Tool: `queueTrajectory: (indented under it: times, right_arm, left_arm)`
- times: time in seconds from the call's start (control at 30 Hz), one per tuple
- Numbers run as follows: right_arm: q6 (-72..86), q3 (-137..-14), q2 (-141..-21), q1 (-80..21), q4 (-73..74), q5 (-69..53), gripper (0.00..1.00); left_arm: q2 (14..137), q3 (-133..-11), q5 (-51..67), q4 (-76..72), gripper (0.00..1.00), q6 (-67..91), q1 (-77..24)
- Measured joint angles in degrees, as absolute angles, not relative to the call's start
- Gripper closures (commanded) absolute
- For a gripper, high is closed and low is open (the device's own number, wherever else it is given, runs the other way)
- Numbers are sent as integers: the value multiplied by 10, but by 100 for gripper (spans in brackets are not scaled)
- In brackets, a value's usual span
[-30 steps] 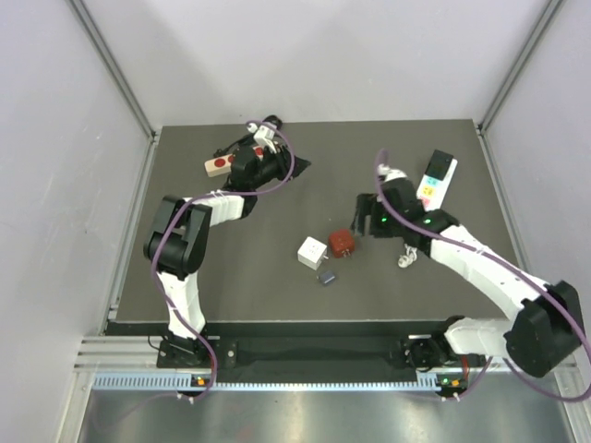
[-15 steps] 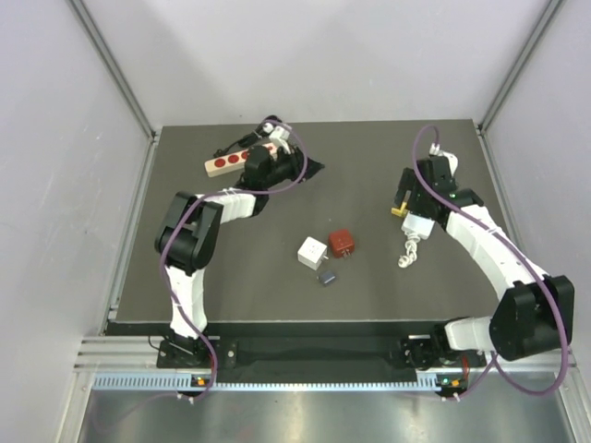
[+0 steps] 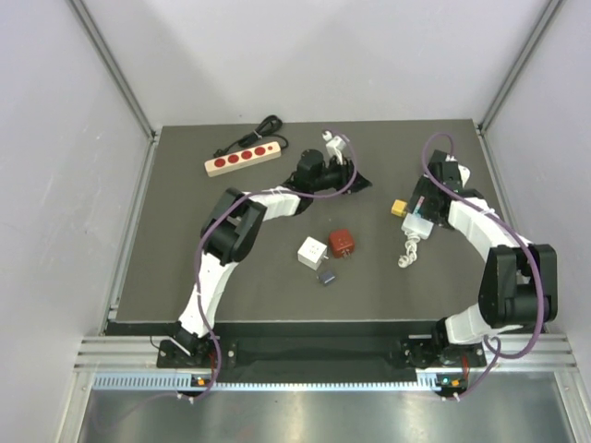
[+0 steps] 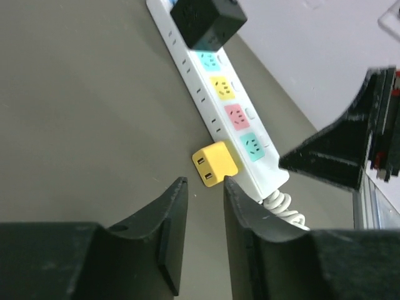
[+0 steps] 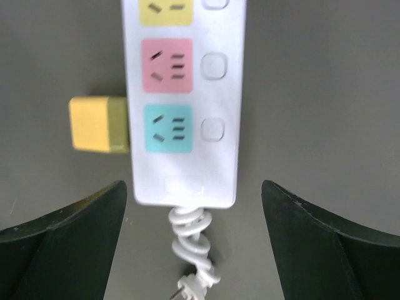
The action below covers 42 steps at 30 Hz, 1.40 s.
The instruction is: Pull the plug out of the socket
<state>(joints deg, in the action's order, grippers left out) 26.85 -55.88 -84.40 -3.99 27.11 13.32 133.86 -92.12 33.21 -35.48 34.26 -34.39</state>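
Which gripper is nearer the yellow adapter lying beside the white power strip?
Right. The right gripper hangs open directly over the cord end of the white power strip, with the yellow adapter just beside it. The left gripper sits farther off toward the middle of the table, pointed at the adapter.

Between the jaws of my black right gripper [image 5: 194,190] I recorded a white power strip [image 5: 194,94] carrying a yellow socket [image 5: 164,9], a pink socket [image 5: 166,65] and a teal socket [image 5: 167,128]. Its coiled cord [image 5: 190,250] was white. Left of those jaws: a yellow adapter [image 5: 99,124]. The table [image 5: 312,94] was plain dark grey. Beyond the left jaws: a black plug [image 4: 207,22]. Overhead I noted a beige strip [image 3: 242,159] with four red sockets, a red cube [image 3: 342,242] and a white cube [image 3: 312,252].
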Motion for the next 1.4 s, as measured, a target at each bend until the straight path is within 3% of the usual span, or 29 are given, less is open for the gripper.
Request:
queueTrajectory:
  times: [0.07,0.2,0.3,1.03,1.23,1.4]
  right_arm:
    - [271,-564,-866,-26,258,132,12]
    - [270,-605,-929,-13,249,134,11]
    - [263,-646,-974,-13,243,134,10]
    - [244,-695,-1054,9,235,119,13]
    - [240,-703,-1069,9,232,119,20]
    - [238,-703,-1070,9,230,119,46]
  left_arm:
    - [1361,-943,331,-341,60,344,-354]
    - [1387,-967,326,-324,39,350,-371]
    - [1403,-990,324,-312,36,354,-384]
    - [1421,-1025,351,-216,34,183,-406]
    - [1421,-1027,361,-208,34,185,-406]
    - [1421,-1042,379,-196,34,196,-406]
